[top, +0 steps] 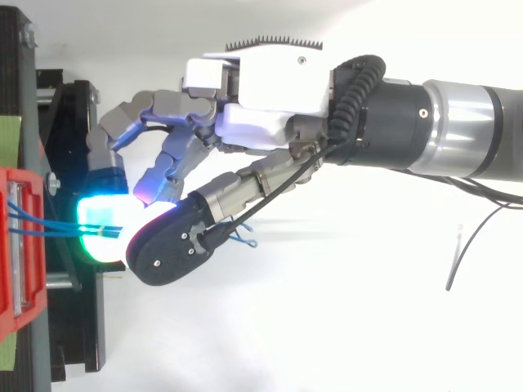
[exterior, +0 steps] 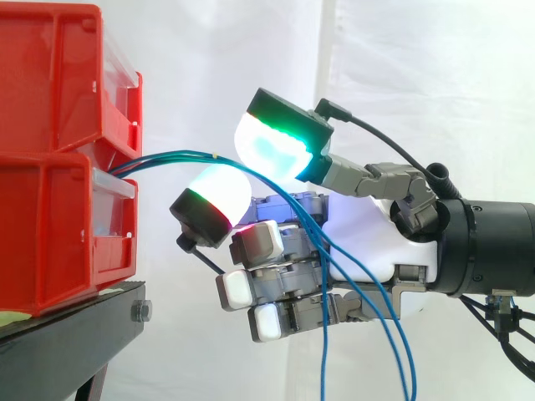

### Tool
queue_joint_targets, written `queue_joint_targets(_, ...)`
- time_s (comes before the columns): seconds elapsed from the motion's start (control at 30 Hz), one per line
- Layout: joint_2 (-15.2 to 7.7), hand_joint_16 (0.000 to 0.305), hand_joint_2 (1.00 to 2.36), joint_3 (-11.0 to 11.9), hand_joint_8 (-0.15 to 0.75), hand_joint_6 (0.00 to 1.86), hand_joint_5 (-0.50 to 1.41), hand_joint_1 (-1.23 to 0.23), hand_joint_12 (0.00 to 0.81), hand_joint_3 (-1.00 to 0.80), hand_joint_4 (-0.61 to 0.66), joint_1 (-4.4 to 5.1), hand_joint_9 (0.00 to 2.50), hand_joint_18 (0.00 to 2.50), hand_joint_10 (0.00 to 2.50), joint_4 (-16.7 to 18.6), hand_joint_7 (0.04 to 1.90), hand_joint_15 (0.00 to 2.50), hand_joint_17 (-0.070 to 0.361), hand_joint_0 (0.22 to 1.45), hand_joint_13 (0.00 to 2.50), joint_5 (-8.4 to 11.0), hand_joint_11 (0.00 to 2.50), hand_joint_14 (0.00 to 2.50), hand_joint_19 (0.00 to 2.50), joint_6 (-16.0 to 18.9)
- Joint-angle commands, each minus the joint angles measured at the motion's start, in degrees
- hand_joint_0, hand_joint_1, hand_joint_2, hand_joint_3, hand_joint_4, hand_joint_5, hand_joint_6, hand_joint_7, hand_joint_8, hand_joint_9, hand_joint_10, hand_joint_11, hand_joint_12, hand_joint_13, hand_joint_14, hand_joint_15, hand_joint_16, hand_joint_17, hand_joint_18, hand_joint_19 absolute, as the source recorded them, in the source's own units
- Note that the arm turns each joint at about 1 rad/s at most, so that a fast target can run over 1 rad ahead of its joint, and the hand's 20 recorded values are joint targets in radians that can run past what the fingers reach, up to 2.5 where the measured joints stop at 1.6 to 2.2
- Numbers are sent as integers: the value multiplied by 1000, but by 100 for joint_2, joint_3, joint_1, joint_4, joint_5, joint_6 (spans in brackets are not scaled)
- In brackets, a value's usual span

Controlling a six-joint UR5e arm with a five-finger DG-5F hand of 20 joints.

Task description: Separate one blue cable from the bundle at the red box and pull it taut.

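Thin blue cables [exterior: 184, 154] sag out of the red box [exterior: 50, 225] at left and trail mid-frame past the hand [exterior: 368, 225] — whether it grips one I cannot tell. Light, limp, slick — I'd pinch one strand just beyond the box.

A black stand [exterior: 79, 338] is sitting at the lower left of the side view, carrying two red bins stacked one on the other. The lower bin [exterior: 50, 242] is resting on the stand's top, its front reaching close to the stand's front edge, and the upper bin [exterior: 50, 75] is sitting on it. A pale green strip [exterior: 12, 318] is showing between the lower bin and the stand's top. A bolt [exterior: 142, 312] is sticking out at the stand's front corner.
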Motion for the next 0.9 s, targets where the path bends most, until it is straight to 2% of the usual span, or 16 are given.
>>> queue_joint_targets(0.0,-9,49,1002,2,313,835,-184,-706,406,-468,76,-2,1039,840,22,2,1013,590,111,559,938,-10,1082,22,709,-5)
queue_joint_targets(0.23,0,52,1000,-6,327,800,-175,-686,419,-500,98,-2,1043,858,21,11,992,592,118,511,944,8,1078,22,711,-5)
queue_joint_targets(0.4,0,53,1000,-6,323,795,-173,-748,424,-500,98,-2,1038,862,21,2,1000,585,119,504,945,-10,1082,21,700,-14)
queue_joint_targets(0.63,0,48,1000,2,307,814,-175,-808,397,-500,86,-11,1034,840,23,-41,1033,590,109,602,939,-19,1085,23,702,-5)
queue_joint_targets(0.7,0,48,1006,-6,304,830,-175,-799,392,-415,72,-11,1041,839,23,-41,1043,591,107,639,945,-10,1081,23,704,-5)
queue_joint_targets(0.87,-9,48,1023,-6,308,884,-177,-786,394,-154,-29,-11,1052,846,23,-33,1098,591,108,606,947,8,1093,21,702,-5)
